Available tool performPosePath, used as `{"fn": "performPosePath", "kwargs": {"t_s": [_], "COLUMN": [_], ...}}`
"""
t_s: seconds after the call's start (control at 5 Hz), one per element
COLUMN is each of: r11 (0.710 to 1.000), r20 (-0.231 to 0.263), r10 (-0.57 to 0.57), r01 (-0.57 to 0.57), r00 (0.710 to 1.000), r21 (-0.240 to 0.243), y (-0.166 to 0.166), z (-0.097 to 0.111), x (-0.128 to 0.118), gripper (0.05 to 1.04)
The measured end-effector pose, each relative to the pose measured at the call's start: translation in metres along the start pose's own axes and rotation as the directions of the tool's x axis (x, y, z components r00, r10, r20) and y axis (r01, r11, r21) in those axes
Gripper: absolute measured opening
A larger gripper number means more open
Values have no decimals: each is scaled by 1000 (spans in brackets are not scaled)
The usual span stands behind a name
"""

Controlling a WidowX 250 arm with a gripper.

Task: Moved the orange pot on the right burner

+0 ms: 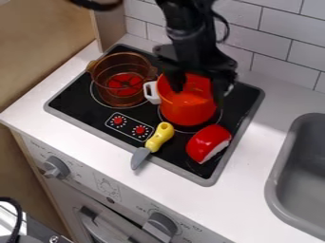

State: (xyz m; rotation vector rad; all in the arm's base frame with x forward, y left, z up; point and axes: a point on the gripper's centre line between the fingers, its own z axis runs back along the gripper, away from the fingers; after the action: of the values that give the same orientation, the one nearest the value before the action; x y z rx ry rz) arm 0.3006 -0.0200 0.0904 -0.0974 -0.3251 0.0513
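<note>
Black stovetop [77,98], orange pot [188,112] on right burner [185,131], fingers [175,84] parted over its rim

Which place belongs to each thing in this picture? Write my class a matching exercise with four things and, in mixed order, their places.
Things:
1. Orange pot
2. See-through brown pot
3. Yellow-handled knife
4. Sink

Places:
A. Over the left burner
B. To the right of the stove
C. Over the right burner
D. Across the stove's front edge

Pairs: 1-C, 2-A, 3-D, 4-B
</note>
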Motion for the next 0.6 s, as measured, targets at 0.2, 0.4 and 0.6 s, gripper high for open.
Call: {"fn": "performPosePath", "kwargs": {"t_s": [0.2, 0.4, 0.6], "r11": [1000, 997, 998], "r20": [-40, -60, -105], "r10": [-3, -37, -49], "r01": [2, 33, 45], "r00": [999, 998, 993], "r21": [-22, -68, -43], "y": [8, 21, 45], "z": [14, 32, 45], "x": [-8, -15, -22], "gripper": [997, 997, 997]}}
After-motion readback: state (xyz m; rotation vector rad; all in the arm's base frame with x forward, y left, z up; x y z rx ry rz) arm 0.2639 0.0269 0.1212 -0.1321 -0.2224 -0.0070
